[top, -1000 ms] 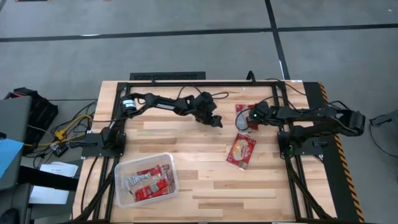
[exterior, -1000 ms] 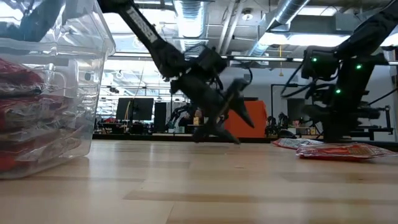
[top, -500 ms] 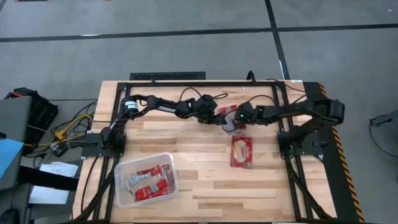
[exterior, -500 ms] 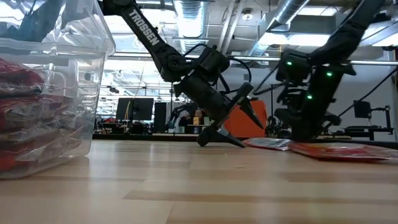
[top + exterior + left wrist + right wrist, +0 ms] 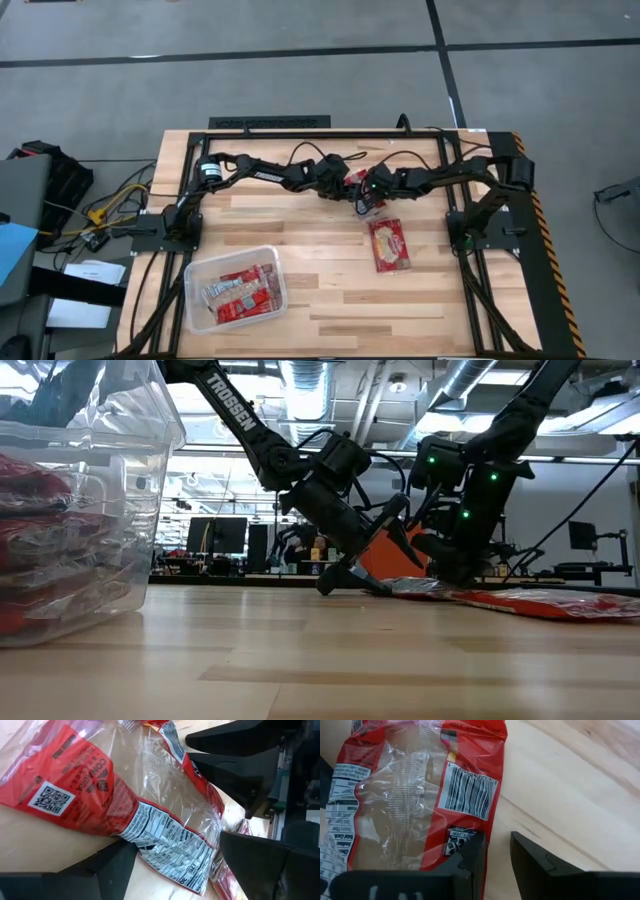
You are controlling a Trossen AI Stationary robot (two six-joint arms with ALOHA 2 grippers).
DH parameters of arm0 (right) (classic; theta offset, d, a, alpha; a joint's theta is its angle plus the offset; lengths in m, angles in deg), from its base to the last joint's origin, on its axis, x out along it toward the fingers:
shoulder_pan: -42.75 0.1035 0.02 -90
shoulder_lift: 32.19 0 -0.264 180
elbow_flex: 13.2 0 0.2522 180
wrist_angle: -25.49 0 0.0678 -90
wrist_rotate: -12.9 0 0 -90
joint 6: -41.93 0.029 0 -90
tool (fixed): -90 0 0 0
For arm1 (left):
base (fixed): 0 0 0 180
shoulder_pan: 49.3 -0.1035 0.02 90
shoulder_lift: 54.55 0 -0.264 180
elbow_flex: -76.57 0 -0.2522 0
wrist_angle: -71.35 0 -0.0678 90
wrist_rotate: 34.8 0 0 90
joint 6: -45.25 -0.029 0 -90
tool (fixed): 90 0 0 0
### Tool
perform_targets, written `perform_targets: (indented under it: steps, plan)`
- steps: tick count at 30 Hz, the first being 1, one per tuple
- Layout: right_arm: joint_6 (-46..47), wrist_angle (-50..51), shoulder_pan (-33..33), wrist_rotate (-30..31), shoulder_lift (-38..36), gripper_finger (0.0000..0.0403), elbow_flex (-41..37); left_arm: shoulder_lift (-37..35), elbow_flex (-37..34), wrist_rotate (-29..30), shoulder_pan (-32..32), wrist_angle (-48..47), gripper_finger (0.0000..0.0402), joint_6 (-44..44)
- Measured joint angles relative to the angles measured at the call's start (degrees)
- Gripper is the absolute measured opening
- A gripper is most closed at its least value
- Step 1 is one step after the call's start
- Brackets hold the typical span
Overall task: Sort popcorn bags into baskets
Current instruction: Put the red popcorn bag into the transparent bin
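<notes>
Both arms have closed in at the table's twelve o'clock, meeting over one popcorn bag (image 5: 362, 186). Your left gripper (image 5: 340, 186) has fingers spread around it; the right gripper (image 5: 371, 190) looks nearly shut at its edge. Close the left firmly before the right lets go, then carry toward the basket (image 5: 198, 272) at seven o'clock.

You get one overhead cam looking straight down; one table-level cam looking across; both wrist cams sit close on the same popcorn bag (image 5: 125, 805).
</notes>
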Motion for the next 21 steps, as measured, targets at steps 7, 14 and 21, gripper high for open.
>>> perform_targets:
  steps: [7, 14, 21]
  plan:
    - [-1.4, 7.18, 0.0, -2.86, -5.33, 0.0118, -0.32, 0.04, 0.07, 0.3, 0.02, 0.32, 0.0204, 2.14]
    - [-1.6, 11.56, -0.2, -2.22, -16.2, 0.0118, -0.17, 0.04, 0.09, 2.19, 0.15, -0.51, 0.0081, -0.55]
    - [-1.58, 16.47, 1.3, -1.42, -22.16, 0.0118, -0.15, 0.04, 0.06, 1.87, 0.37, -0.15, 0.0006, -1.56]
